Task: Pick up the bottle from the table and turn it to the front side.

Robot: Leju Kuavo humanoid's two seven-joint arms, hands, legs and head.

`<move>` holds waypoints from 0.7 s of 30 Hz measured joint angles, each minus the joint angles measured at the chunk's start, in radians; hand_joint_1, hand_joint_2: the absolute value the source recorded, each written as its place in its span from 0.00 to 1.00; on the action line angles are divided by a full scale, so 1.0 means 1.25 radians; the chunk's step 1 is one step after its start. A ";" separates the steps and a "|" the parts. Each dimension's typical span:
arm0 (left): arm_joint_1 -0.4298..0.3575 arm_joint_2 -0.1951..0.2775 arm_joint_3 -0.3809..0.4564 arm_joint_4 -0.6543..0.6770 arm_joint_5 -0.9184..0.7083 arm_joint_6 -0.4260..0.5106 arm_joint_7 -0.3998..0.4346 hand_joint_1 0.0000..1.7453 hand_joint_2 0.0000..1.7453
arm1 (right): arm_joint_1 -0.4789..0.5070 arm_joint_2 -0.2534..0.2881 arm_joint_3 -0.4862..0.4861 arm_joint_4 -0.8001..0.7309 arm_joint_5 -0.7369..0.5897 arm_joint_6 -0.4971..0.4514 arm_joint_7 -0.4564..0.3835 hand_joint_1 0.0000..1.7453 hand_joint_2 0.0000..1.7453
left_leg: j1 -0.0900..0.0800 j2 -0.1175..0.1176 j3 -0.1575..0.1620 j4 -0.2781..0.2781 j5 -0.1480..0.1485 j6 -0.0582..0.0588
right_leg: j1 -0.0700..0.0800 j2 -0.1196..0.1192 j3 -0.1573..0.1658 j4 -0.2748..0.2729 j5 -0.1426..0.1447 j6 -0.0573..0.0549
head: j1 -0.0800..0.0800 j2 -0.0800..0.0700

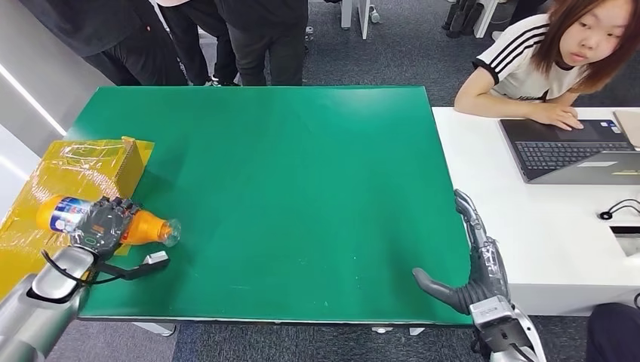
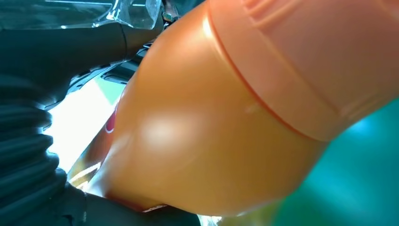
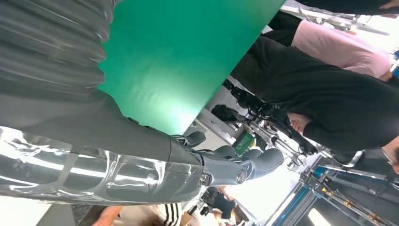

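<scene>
One bottle [image 1: 113,222] — inside left hand [image 1: 102,222].

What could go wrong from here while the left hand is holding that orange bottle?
The left hand grips the bottle sideways above the green table's left part, so a slip could drop it. The yellow box sits close behind; turning the bottle might knock it.
</scene>
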 joint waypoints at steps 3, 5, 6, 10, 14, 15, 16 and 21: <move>0.017 -0.020 0.003 0.006 -0.006 -0.001 -0.011 1.00 1.00 | -0.011 -0.001 0.001 0.001 -0.003 0.005 0.002 0.00 1.00 | 0.000 -0.001 0.000 0.000 0.000 0.000 | 0.000 -0.001 0.000 0.000 0.000 0.000 | 0.000 0.000; 0.019 -0.041 0.003 0.012 -0.007 -0.003 -0.024 0.79 1.00 | -0.026 -0.001 0.004 0.004 -0.006 0.011 0.004 0.00 1.00 | 0.000 -0.002 0.000 0.000 0.000 0.000 | 0.000 -0.002 0.000 0.000 0.000 0.000 | 0.000 0.000; 0.017 -0.053 0.003 0.017 -0.008 0.000 -0.028 0.54 1.00 | -0.034 -0.001 0.007 0.006 -0.007 0.013 0.006 0.00 1.00 | 0.000 -0.002 0.000 0.000 0.000 0.000 | 0.000 -0.002 0.000 0.000 0.000 0.000 | 0.000 0.000; -0.009 -0.090 0.000 0.057 0.000 0.045 -0.037 0.00 1.00 | -0.056 -0.002 0.021 0.011 -0.009 0.013 0.009 0.00 1.00 | 0.000 -0.002 0.000 0.000 0.000 0.000 | 0.000 -0.002 0.000 0.000 0.000 0.000 | 0.000 0.000; -0.027 -0.121 -0.002 0.075 0.021 0.073 -0.040 0.00 1.00 | -0.061 -0.003 0.035 0.013 -0.007 0.008 0.010 0.00 1.00 | 0.000 -0.002 0.000 0.000 0.000 0.000 | 0.000 -0.002 0.000 0.000 0.001 0.000 | 0.000 0.000; -0.030 -0.127 -0.002 0.076 0.024 0.075 -0.037 0.00 1.00 | -0.060 -0.003 0.037 0.013 -0.005 0.005 0.010 0.00 1.00 | 0.000 -0.002 0.000 0.000 0.000 0.000 | 0.000 -0.002 0.000 0.000 0.001 0.000 | 0.000 0.000; -0.032 -0.133 -0.003 0.076 0.027 0.075 -0.035 0.00 1.00 | -0.060 -0.003 0.039 0.013 -0.004 0.002 0.009 0.00 1.00 | 0.000 -0.002 0.000 0.000 0.000 0.000 | 0.000 -0.002 0.000 0.000 0.001 0.000 | 0.000 0.000; -0.044 -0.161 -0.003 0.079 0.068 0.075 -0.050 0.00 1.00 | -0.054 -0.003 0.041 0.013 0.000 -0.013 0.009 0.00 1.00 | 0.000 -0.002 0.000 0.000 0.000 0.000 | 0.000 -0.002 0.000 0.000 0.000 0.000 | 0.000 0.000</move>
